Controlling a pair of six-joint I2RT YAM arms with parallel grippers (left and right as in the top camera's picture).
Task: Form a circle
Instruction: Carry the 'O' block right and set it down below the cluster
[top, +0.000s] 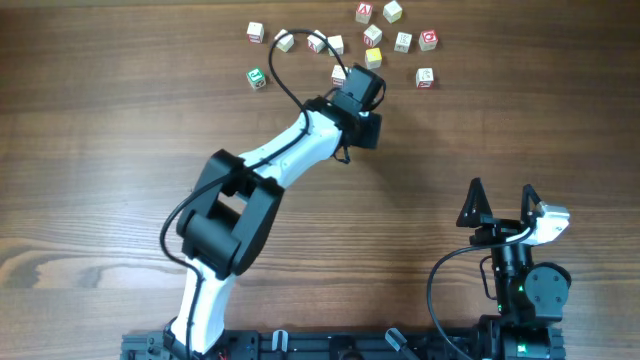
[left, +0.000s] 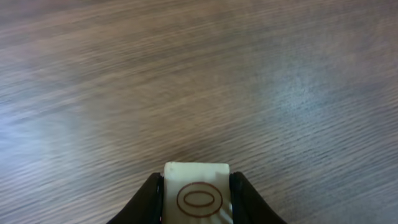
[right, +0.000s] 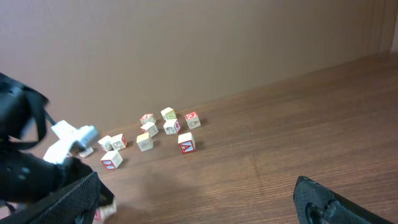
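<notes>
Oval-printed cube (left: 198, 200) is sitting gripped in the left pincer (left: 196, 180) beside the scattered blocks (top: 402, 41) at the table's (top: 120, 150) far edge, where the circle (top: 325, 43) is seemingly only beginning, while the right pincer (top: 502, 188) is idling wide open, well apart.

A small cream wooden cube (left: 198, 194) was seen at the near edge of the view, clamped in the left gripper (left: 197, 186). It was pressed on its left and right sides by the black fingers (left: 147, 203). A dark red oval ring was printed on its upward face. Beyond it, the wood-grain table (left: 199, 81) was seen, blurred toward the far side.
</notes>
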